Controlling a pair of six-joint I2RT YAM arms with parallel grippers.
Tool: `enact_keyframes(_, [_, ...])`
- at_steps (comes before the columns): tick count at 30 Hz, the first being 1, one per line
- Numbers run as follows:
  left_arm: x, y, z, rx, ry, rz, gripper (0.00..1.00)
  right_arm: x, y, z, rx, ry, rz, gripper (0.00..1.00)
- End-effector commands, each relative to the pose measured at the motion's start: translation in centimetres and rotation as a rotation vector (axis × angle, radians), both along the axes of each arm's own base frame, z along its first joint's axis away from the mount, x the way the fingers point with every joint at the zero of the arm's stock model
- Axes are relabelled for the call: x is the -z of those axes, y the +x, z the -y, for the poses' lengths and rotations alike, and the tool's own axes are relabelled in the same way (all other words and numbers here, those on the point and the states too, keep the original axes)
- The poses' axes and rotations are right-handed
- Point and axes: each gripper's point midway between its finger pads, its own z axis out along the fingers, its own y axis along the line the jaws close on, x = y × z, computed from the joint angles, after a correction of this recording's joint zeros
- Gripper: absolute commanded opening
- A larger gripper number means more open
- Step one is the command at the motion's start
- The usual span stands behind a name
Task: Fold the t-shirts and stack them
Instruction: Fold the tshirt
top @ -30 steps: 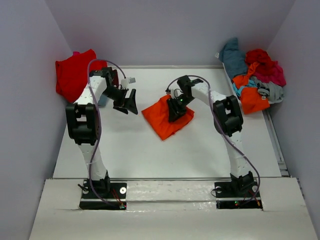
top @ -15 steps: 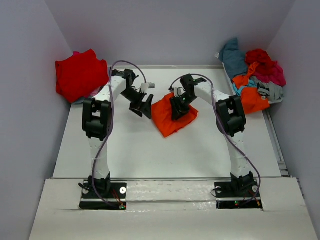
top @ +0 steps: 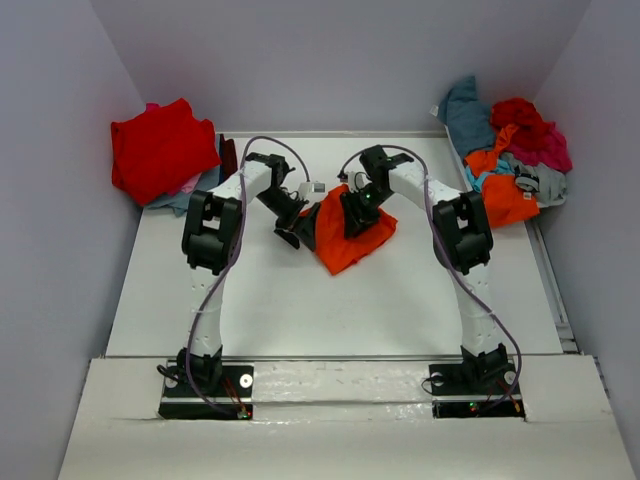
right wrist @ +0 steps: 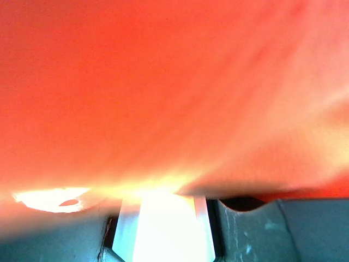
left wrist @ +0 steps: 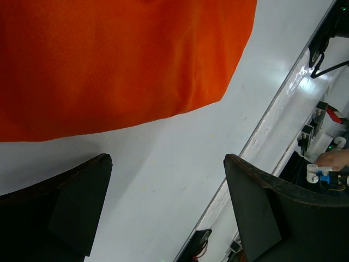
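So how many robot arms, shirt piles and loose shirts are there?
Arms: 2 (left arm, right arm)
Shirt piles: 2 (left pile, right pile)
Loose shirts: 1 (orange shirt)
Total: 5

Your overhead view is bright, evenly lit and sharp, with only soft shadows on the table (top: pixel 280 300). Your left wrist view is crisp, with glare on the table's glossy edge around 3 o'clock. Your right wrist view is blurred: the orange t-shirt (right wrist: pixel 174 82) fills it unfocused, blown-out white at 6 o'clock.
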Motion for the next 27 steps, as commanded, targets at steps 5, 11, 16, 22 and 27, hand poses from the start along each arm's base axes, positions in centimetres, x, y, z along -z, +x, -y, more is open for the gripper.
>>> enact_keyframes(5, [0.1, 0.4, 0.4, -0.021, -0.091, -0.066, 0.96, -1.4, 2.4, -0.1, 0.008, 0.027, 0.048, 0.46])
enact_keyframes(11, [0.3, 0.9, 1.5, -0.03, -0.162, -0.1, 0.98, -1.6, 2.2, -0.5, -0.002, 0.055, 0.032, 0.46])
enact_keyframes(16, [0.2, 1.1, 2.3, -0.038, -0.222, -0.13, 0.99, -2.7, 1.0, -1.1, -0.041, 0.118, 0.002, 0.46])
enact_keyframes(22, [-0.7, 1.2, 1.9, -0.053, -0.224, -0.116, 0.99, -4.0, 0.6, -0.9, -0.073, 0.135, 0.027, 0.46])
enact_keyframes(27, [-1.5, 1.8, 1.1, -0.089, -0.173, -0.048, 0.99, -4.6, 0.1, -1.1, -0.084, 0.162, 0.025, 0.46])
